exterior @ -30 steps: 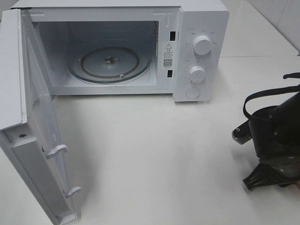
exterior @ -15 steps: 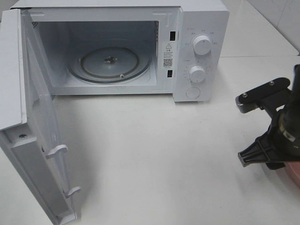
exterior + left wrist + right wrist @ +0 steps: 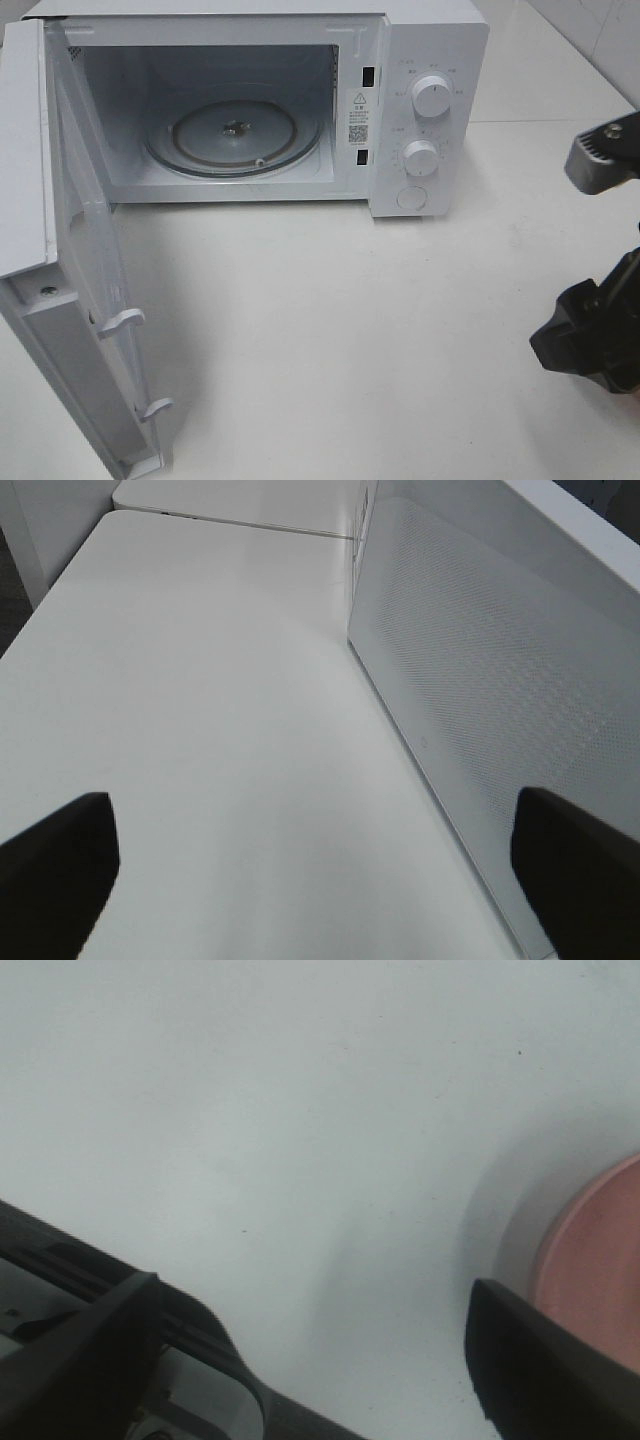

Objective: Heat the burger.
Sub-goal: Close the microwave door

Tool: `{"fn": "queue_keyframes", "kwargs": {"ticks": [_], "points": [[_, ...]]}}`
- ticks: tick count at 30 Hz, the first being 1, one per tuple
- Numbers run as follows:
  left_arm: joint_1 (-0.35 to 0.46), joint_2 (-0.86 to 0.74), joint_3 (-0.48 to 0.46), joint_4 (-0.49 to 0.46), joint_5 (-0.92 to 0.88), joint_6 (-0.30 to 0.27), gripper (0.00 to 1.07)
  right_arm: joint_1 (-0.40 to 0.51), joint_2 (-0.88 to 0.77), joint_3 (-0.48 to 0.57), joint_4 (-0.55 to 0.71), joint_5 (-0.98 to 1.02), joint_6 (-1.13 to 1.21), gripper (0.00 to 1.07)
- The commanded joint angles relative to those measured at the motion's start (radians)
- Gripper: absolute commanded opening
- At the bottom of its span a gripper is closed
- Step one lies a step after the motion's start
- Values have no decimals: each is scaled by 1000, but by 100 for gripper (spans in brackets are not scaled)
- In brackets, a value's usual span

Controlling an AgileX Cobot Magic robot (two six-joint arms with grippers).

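from the high camera i have the white microwave [image 3: 300, 100] at the back of the white worktop [image 3: 330, 340], its door [image 3: 70, 290] swung wide toward the left of this view. the glass turntable [image 3: 235, 135] lies bare inside the cavity. two round knobs [image 3: 432, 97] sit one above the other on the control panel, with a round button [image 3: 411, 198] below them. the right claw [image 3: 603, 260] pokes in at the right edge of the view, one grey-tipped finger up near the edge and one black finger lower down, well apart from each other with nothing between them, so i read it as released. the burger is not in this view.

on the left wrist camera, the left claw [image 3: 320, 865] shows as two dark fingertips [image 3: 55, 855] spread to either side of the frame, released, with only worktop between them. the microwave door's perforated panel stands upright just beside one fingertip.

on the right wrist camera, the right claw [image 3: 320, 1355] is spread wide over bare worktop, gripping nothing. the rim of a pink plate [image 3: 595, 1275] shows just beside one fingertip. i cannot see the burger here either.
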Motion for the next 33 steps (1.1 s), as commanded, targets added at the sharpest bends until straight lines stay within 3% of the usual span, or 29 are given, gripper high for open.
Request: {"fn": "queue_keyframes", "kwargs": {"ticks": [1,11,28,33], "points": [[3,-4,3,-8,0,-4,100,-3,-59,-2,46,42,-43,80],[3,-4,3,-8,0,-4,100,-3,-302,-2,46,205,-43,76],[3,-4,3,-8,0,-4,100,-9,-547,34,37,322,-40,76],[3,-4,3,-8,0,-4,100,-106,-640,77,39,321,-59,76]]}}
